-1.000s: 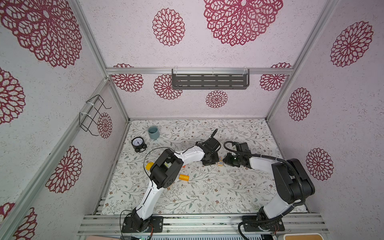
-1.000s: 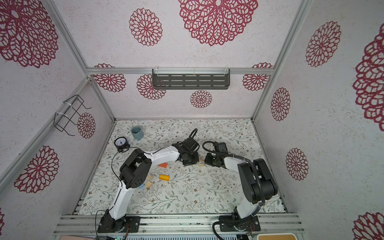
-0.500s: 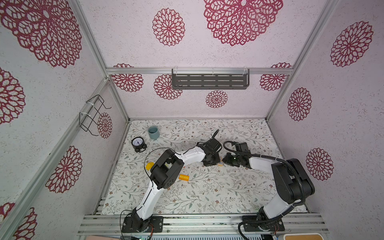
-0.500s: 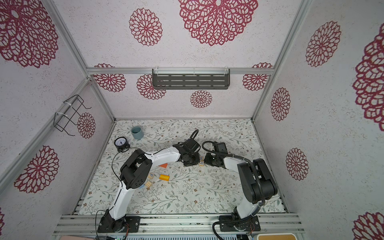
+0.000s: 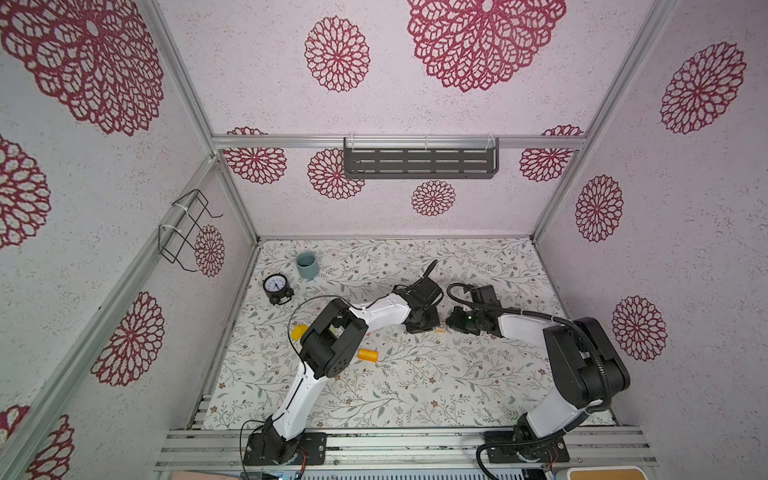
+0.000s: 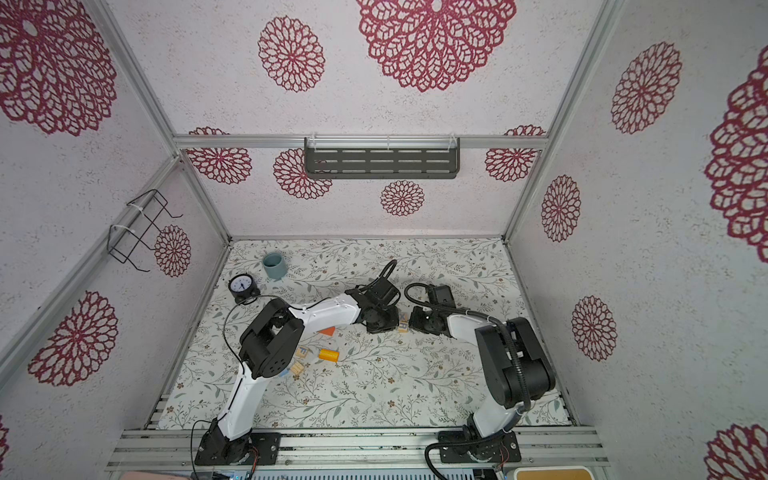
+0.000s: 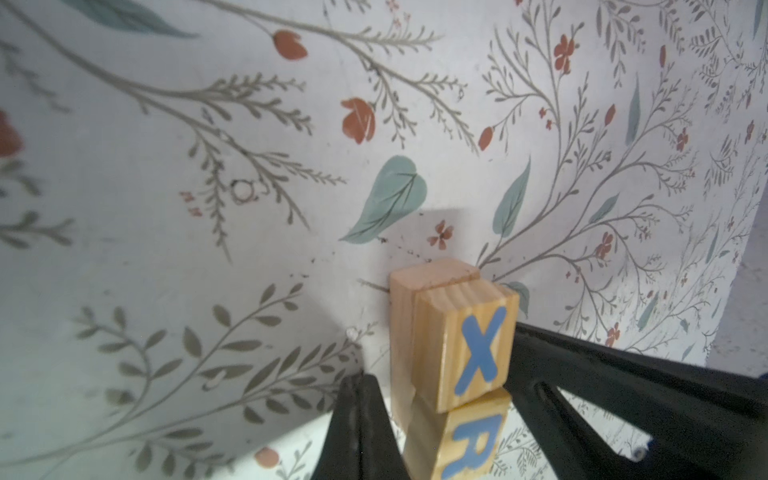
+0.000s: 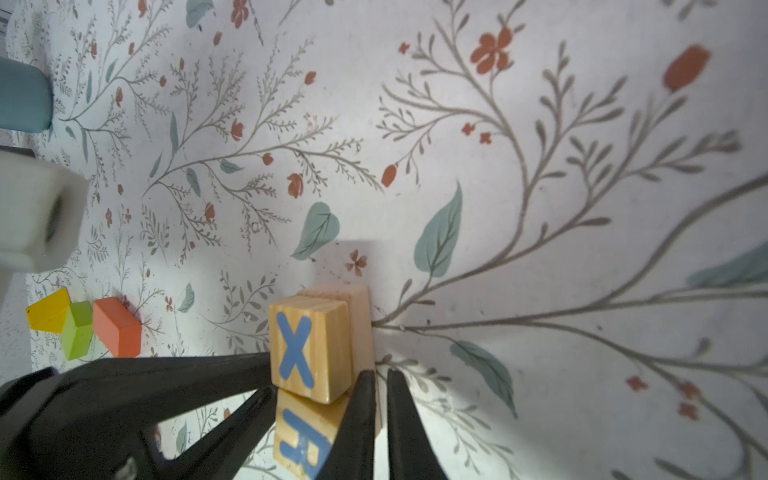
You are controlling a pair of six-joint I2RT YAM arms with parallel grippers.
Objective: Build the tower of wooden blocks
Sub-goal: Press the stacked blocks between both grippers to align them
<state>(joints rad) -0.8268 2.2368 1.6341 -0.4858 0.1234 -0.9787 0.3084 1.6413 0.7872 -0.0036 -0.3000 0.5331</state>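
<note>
Both arms reach in and meet mid-mat (image 5: 415, 395) at the tower (image 6: 402, 323), one tip on each side of it. The tower is two high: X cube (image 7: 469, 345) on R cube (image 7: 461, 444), the top one a little skewed. A plain block (image 7: 409, 299) stands against the stack's back-wall side and reaches about as high. Left gripper (image 7: 361, 386): jaws fully together and empty, tip just beside the plain block; in the right wrist view it looks to touch the X cube's lower edge. Right gripper (image 8: 376, 376): jaws all but together with a sliver of mat between, empty, tip against the opposite side at the seam of the two cubes. Loose pieces lie by the left arm's elbow: yellow block (image 5: 298, 332), cylinder (image 5: 368, 354) on its side, orange block (image 6: 327, 331) and two letter cubes (image 6: 302, 352). In the right wrist view a green block (image 8: 77, 332) sits between the yellow and orange ones. Cup (image 5: 306, 266) and clock (image 5: 275, 286) are in the far left corner, well apart from the tower.
</note>
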